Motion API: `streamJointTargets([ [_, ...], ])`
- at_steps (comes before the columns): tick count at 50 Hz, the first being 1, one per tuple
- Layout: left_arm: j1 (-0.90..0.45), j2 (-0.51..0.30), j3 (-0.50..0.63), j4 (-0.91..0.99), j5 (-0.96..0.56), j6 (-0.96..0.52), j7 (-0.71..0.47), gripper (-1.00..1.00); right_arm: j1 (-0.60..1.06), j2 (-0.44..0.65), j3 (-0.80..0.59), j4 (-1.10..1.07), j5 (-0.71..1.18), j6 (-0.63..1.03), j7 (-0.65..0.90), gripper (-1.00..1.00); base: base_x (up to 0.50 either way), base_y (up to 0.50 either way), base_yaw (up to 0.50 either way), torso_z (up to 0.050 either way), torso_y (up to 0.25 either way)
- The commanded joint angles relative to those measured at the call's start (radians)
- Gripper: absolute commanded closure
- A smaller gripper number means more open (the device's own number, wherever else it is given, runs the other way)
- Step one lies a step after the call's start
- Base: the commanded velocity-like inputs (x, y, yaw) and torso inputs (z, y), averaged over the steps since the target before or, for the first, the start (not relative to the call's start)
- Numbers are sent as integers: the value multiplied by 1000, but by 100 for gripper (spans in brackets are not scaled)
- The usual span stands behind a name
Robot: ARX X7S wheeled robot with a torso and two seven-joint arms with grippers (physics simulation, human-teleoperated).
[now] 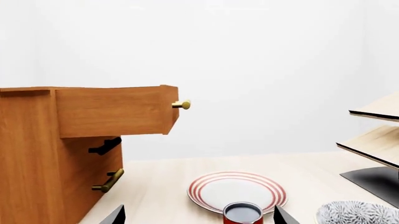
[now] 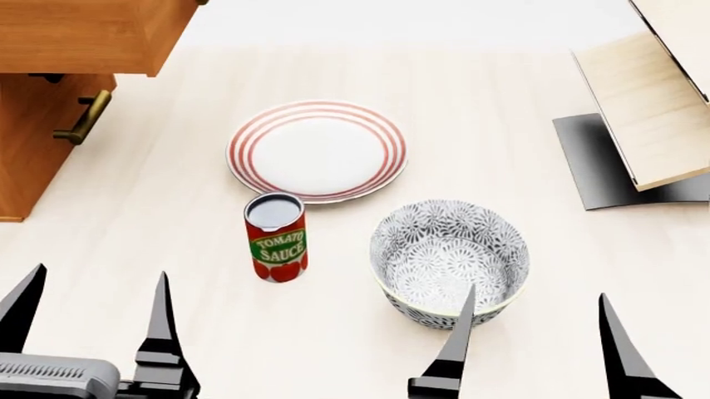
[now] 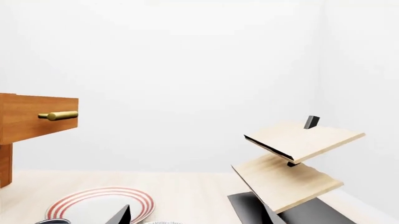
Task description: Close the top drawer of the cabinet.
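Observation:
The cabinet (image 1: 37,163) is orange-brown wood and stands at the table's far left; it also shows in the head view (image 2: 33,141). Its top drawer (image 1: 112,112) is pulled out well beyond the cabinet front, its brass handle (image 1: 181,104) at the outer end. The drawer also shows in the head view (image 2: 89,33) and the right wrist view (image 3: 37,119). A lower drawer front carries a like brass handle (image 1: 109,181). My left gripper (image 2: 91,320) is open and empty near the table's front left. My right gripper (image 2: 534,332) is open and empty, over the near rim of a bowl.
A red-striped white plate (image 2: 318,150) lies mid-table. A tomato sauce can (image 2: 276,238) stands in front of it. A patterned bowl (image 2: 448,258) sits to the right. A pale wood shelf unit (image 2: 649,108) on a dark base stands at the far right.

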Motion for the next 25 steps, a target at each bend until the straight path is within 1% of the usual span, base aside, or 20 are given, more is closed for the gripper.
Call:
streamJointTargets([
  [1, -15, -15, 51, -5, 43, 25, -44, -100, -18, 20, -30, -42, -9, -13, 11, -100, 500, 0, 0, 0, 0],
  [9, -24, -26, 73, -18, 53, 38, -59, -100, -10, 30, -46, 3, -15, -44, 16, -100, 500, 0, 0, 0, 0],
  [20, -55, -41, 120, -57, 62, 33, -56, -100, 5, 35, -55, 19, -4, -29, 23, -100, 500, 0, 0, 0, 0],
  [25, -49, -57, 146, -52, 70, 39, -48, -100, 7, 40, -61, 20, -7, -25, 28, -100, 500, 0, 0, 0, 0],
])
